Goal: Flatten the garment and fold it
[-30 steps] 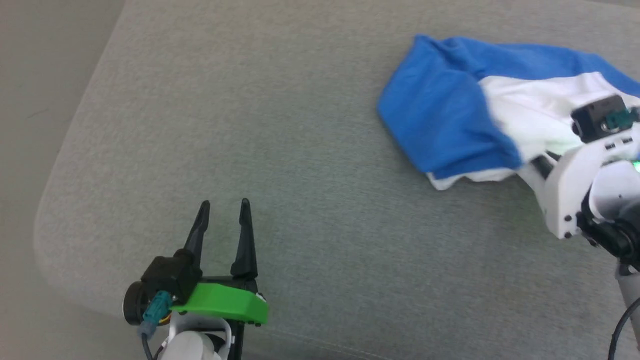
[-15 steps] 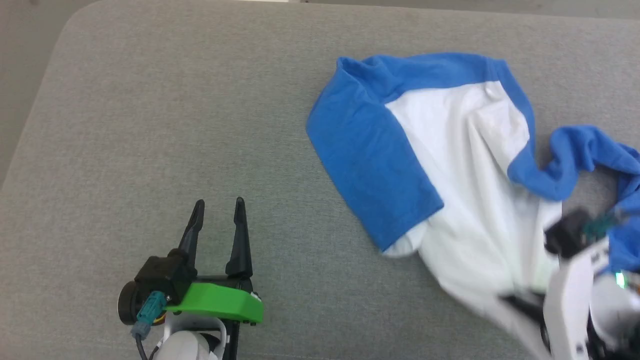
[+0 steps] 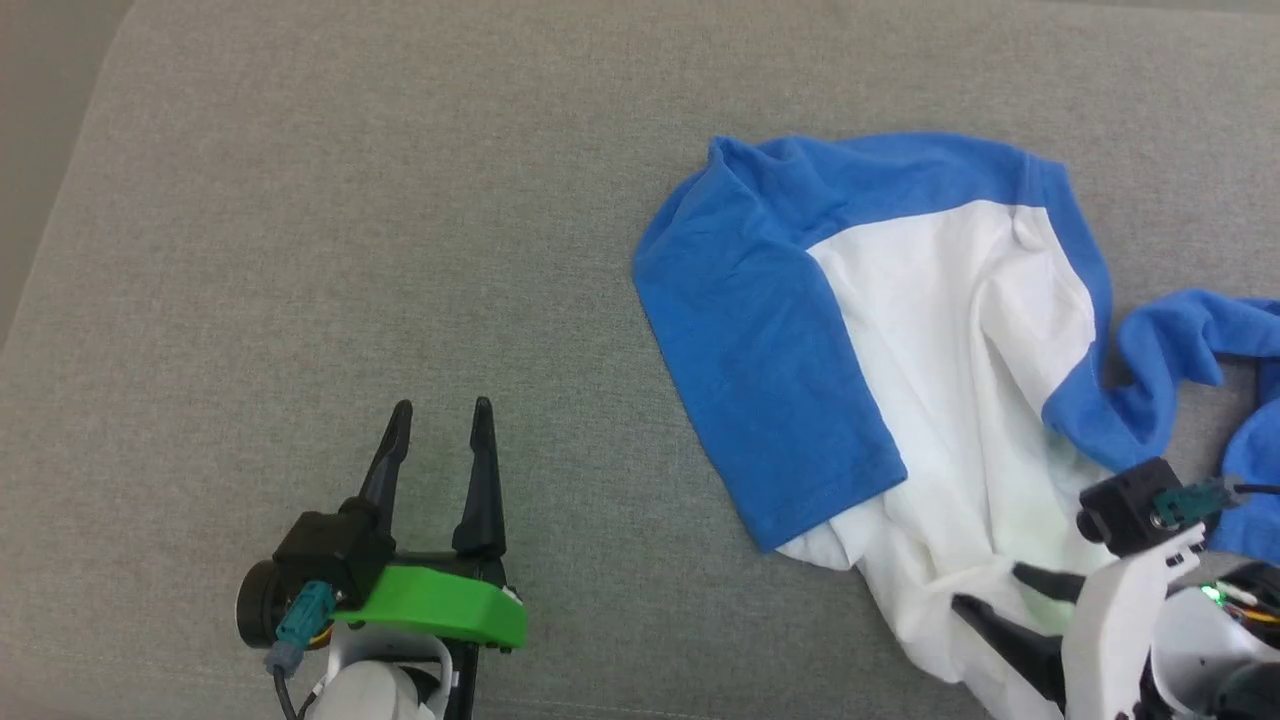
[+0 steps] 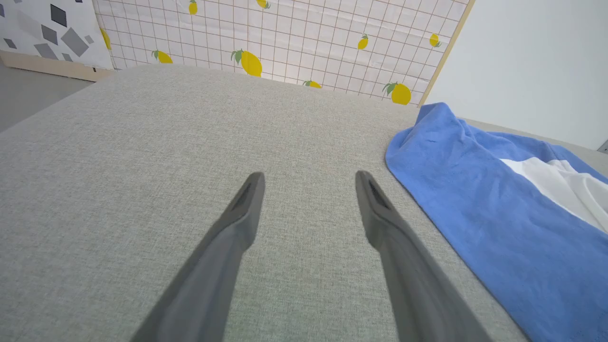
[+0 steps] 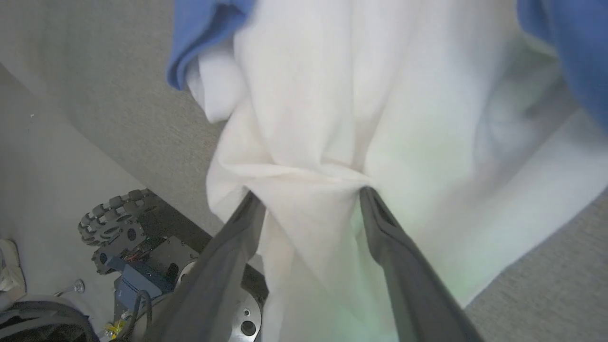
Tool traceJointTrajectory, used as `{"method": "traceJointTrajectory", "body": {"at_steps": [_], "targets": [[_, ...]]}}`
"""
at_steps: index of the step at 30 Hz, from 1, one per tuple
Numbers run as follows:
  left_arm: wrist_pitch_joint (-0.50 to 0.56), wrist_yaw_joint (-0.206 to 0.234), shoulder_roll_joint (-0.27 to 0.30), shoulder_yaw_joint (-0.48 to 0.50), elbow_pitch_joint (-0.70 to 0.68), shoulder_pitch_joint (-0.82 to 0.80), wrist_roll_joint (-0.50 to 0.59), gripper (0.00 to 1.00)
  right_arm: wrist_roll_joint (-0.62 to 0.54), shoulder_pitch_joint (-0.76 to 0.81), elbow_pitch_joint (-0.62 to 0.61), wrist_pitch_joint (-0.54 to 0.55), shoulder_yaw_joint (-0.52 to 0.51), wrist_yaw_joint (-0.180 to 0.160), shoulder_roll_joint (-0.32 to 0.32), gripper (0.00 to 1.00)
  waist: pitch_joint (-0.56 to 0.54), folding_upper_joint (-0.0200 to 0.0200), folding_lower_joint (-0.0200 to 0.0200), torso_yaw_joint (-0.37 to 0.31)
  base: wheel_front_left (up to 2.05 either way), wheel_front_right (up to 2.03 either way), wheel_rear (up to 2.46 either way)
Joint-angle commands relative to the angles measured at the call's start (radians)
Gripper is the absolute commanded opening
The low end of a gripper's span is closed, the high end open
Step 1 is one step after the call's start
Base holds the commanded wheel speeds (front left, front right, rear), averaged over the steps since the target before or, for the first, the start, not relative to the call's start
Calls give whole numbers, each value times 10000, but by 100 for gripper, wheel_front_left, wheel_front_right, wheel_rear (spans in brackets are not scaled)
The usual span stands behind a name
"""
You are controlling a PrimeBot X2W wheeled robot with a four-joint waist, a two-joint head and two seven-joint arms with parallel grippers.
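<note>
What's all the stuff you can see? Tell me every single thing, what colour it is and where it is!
garment: one, white with blue sleeves, crumpled on the right part of the padded surface
padded surface: one, grey, under the garment
lemon panel: one, white grid with yellow lemons, behind the surface's far edge
patterned panel: one, white with grey shapes, beside the lemon panel
plain wall: one, white, beside the lemon panel
floor: grey, beside the surface
wheeled base: one, black, on the floor
left gripper: one, dark fingers, green mount, open over bare surface
right gripper: one, dark fingers, open, white cloth bunched between its tips
</note>
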Motion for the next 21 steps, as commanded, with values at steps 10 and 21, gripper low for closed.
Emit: {"method": "traceJointTrajectory", "body": {"at_steps": [10,21], "targets": [[-47,33,-18,167,-245,234,117,100,1044,-984,-1312,-1144,-908,-13,431,100,-736,0,0,-137,0,0,0],[-47,108,-18,471,-964,974,150,100,-3787,173,309,-8033,-3069,-13,3679,100,-1008,0,0,-251,0,0,0]]}}
